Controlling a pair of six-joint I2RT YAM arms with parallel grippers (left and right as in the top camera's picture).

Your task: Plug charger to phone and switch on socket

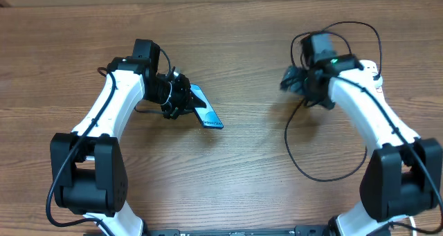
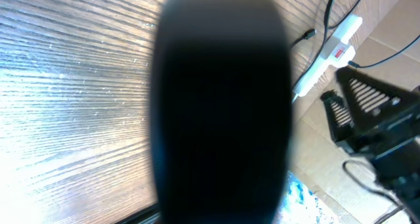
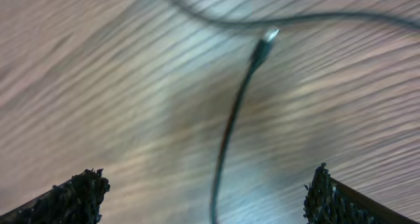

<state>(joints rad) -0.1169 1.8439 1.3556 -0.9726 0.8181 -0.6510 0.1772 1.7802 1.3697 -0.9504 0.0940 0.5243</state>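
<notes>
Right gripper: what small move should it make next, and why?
Probably lower it forward over the charger tip, ready to close on it. The right gripper is open, and the tip lies free on the table ahead of it. The left gripper holds the phone.

The white, round left arm (image 1: 111, 108) and right arm (image 1: 377, 111) have chunky black joint blocks (image 1: 97, 174). Thin black wires (image 1: 50, 194) run along them. One tiny green light (image 1: 334, 60) glows.

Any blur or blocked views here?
Overhead: sharp and evenly lit, only the right gripper and arm smeared by motion. Left wrist: a dark out-of-focus mass blocks the centre; the socket shows beside it. Right wrist: table and cables motion-blurred, the charger tip legible.
</notes>
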